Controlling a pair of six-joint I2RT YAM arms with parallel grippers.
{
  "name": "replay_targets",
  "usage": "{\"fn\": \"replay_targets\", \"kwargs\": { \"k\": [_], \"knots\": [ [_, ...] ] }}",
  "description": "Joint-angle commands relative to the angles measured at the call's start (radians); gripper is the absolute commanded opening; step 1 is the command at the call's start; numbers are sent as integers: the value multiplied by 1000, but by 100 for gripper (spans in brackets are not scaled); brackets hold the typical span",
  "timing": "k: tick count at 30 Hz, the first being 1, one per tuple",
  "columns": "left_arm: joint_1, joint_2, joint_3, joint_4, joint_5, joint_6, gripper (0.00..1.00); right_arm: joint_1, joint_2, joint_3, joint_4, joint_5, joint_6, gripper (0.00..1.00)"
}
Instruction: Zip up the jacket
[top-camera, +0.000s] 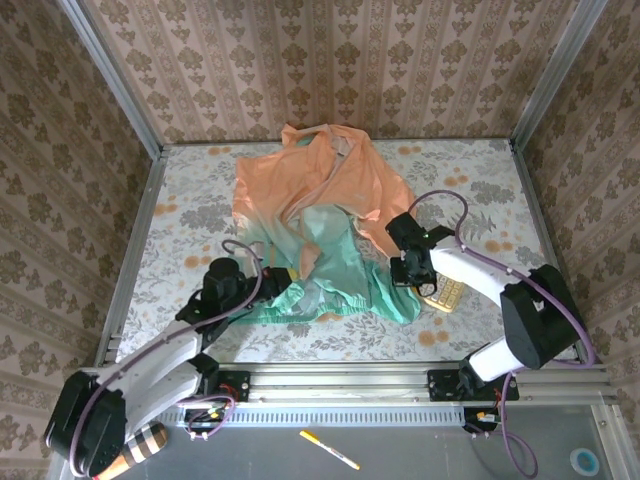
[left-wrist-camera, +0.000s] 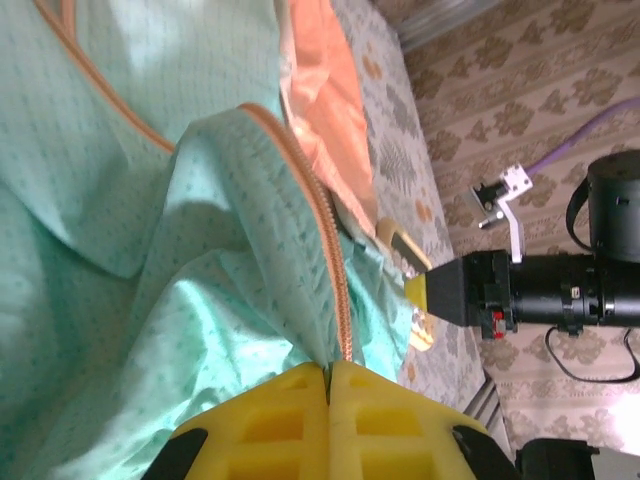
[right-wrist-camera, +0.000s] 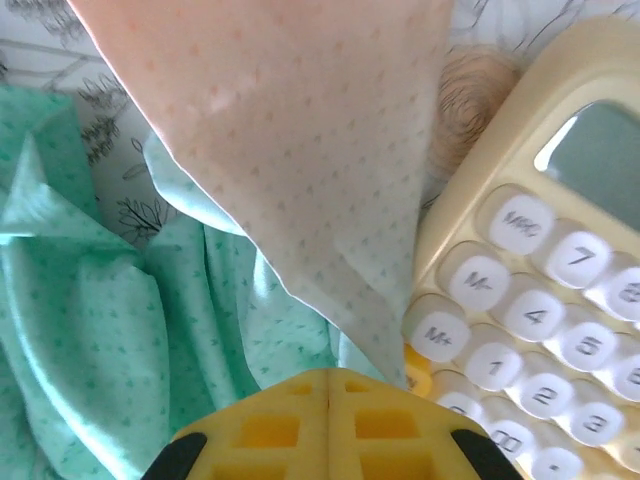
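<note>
The jacket (top-camera: 320, 215) lies spread on the table, peach-orange at the far end and teal at the near hem. My left gripper (top-camera: 275, 274) is at the hem's left part. In the left wrist view the left gripper (left-wrist-camera: 328, 370) is shut on the teal edge where the orange zipper (left-wrist-camera: 325, 225) ends. My right gripper (top-camera: 410, 282) is at the jacket's right edge. In the right wrist view the right gripper (right-wrist-camera: 328, 378) is shut, and a pale peach flap of the jacket (right-wrist-camera: 300, 150) narrows to a point at its yellow pads.
A small beige calculator (top-camera: 447, 294) lies on the table just right of the right gripper, its keys (right-wrist-camera: 540, 310) close beside the pads. Metal frame posts and patterned walls enclose the table. A pen (top-camera: 328, 450) lies below the front rail.
</note>
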Motion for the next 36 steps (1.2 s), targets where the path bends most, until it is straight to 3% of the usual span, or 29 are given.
{"fn": "replay_targets", "kwargs": {
  "k": [1, 9, 14, 20, 29, 36],
  "knots": [
    [47, -90, 60, -183, 29, 70, 0, 3, -54, 46, -59, 86, -29, 0],
    [201, -294, 106, -435, -34, 85, 0, -1, -89, 78, -55, 69, -55, 1],
    [225, -393, 151, -601, -141, 103, 0, 0, -24, 103, -24, 34, -57, 20],
    [226, -515, 205, -762, -299, 121, 0, 83, 58, 170, 40, -26, -46, 31],
    [226, -454, 106, -588, -146, 41, 0, 332, 294, 298, 129, -133, -76, 37],
    [226, -446, 89, -567, -112, 40, 0, 381, 430, 374, 83, -91, -141, 42]
  ]
}}
